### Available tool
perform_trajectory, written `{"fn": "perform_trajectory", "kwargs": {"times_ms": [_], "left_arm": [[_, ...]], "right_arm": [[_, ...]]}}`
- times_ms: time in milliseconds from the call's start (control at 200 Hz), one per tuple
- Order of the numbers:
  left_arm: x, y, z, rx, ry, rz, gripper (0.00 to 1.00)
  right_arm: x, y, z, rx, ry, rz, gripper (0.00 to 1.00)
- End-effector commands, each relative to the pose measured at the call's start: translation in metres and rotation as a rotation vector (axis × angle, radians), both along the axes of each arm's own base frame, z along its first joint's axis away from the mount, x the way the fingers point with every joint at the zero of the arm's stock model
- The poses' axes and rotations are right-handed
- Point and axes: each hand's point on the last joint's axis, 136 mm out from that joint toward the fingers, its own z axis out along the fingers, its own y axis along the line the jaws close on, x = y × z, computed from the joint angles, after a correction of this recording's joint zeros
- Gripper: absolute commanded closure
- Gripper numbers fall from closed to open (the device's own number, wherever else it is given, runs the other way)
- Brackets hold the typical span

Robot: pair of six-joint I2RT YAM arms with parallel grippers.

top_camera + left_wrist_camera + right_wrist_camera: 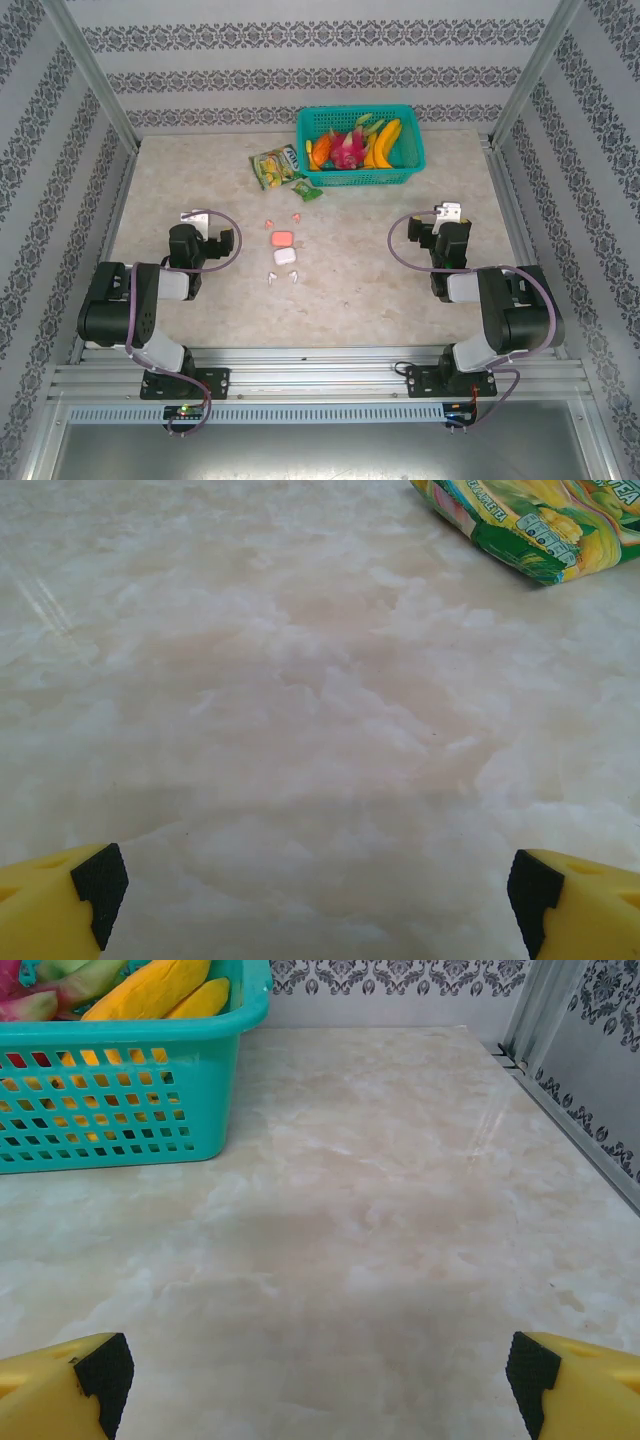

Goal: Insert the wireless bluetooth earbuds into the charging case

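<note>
Mid-table lie a pink charging case (283, 239) and a white charging case (284, 256), one just behind the other. Two pink earbuds (268, 224) (297, 218) rest loose beyond the pink case. Two white earbuds (270, 279) (294, 277) rest nearer me, in front of the white case. My left gripper (195, 218) hovers left of the group, apart from it, open and empty (315, 890). My right gripper (447, 212) is far to the right, also open with nothing between its fingers (318, 1370).
A teal basket (355, 178) (100, 1100) of fruit stands at the back. Snack packets (275, 165) (530, 520) and a small green packet (307, 190) lie left of it. Metal frame posts and patterned walls border the table.
</note>
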Motion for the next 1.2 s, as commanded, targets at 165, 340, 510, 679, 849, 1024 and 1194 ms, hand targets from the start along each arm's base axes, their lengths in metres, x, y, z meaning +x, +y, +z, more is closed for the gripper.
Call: {"fn": "perform_trajectory", "kwargs": {"times_ms": [165, 340, 510, 679, 849, 1024, 1194], "left_arm": [[0.010, -0.001, 0.018, -0.005, -0.061, 0.010, 0.00], [0.010, -0.001, 0.018, -0.007, -0.060, 0.011, 0.00], [0.010, -0.001, 0.017, -0.006, -0.058, 0.009, 0.00], [0.010, -0.001, 0.017, -0.005, -0.058, 0.008, 0.00], [0.010, -0.003, 0.018, -0.009, -0.058, -0.001, 0.00], [0.016, -0.002, 0.033, -0.005, 0.004, 0.002, 0.00], [0.019, 0.008, 0.053, -0.008, 0.097, 0.071, 0.00]], "right_arm": [[0.004, 0.003, 0.011, 0.012, -0.034, 0.016, 0.02], [0.004, 0.003, 0.011, 0.012, -0.035, 0.015, 0.02], [0.005, 0.003, 0.011, 0.015, -0.033, 0.017, 0.02], [0.005, 0.002, 0.010, 0.024, -0.029, 0.022, 0.02], [0.004, 0.002, 0.011, 0.023, -0.036, 0.025, 0.02], [-0.001, -0.003, 0.022, 0.003, -0.057, -0.028, 0.02], [0.002, 0.007, 0.037, -0.078, 0.006, -0.031, 0.02]]}}
